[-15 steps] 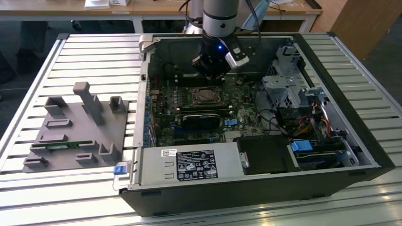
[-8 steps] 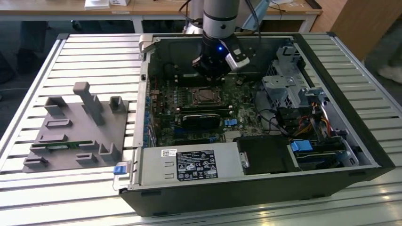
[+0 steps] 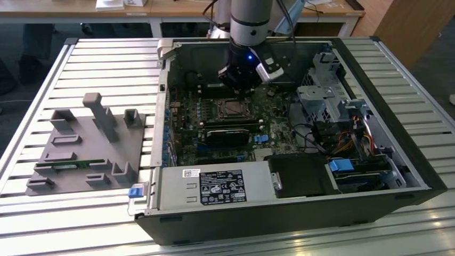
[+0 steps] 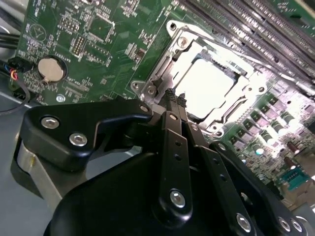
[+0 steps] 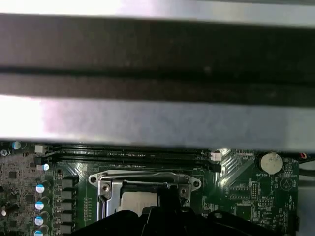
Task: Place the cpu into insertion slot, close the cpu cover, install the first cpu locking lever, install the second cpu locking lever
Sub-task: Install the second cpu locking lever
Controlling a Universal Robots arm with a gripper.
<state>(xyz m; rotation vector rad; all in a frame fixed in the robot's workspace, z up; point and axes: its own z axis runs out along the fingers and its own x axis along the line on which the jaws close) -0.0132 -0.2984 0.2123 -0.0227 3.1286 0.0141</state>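
Hovering end effector, fingers together, above cpu cover

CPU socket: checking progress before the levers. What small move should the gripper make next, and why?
Probably ease the gripper down at the cover's edge: its jaws stand shut beside the cpu cover, which already lies over the cpu.

Even daylight fills the exterior view, though the case interior is dim beneath the arm, where a small blue light glows. In the second wrist view, hard glare whitens the cpu and its surrounding metal, while the gripper close in front is dark and soft. The first wrist view is blurred, with bright washed-out bands on the case wall above the board.
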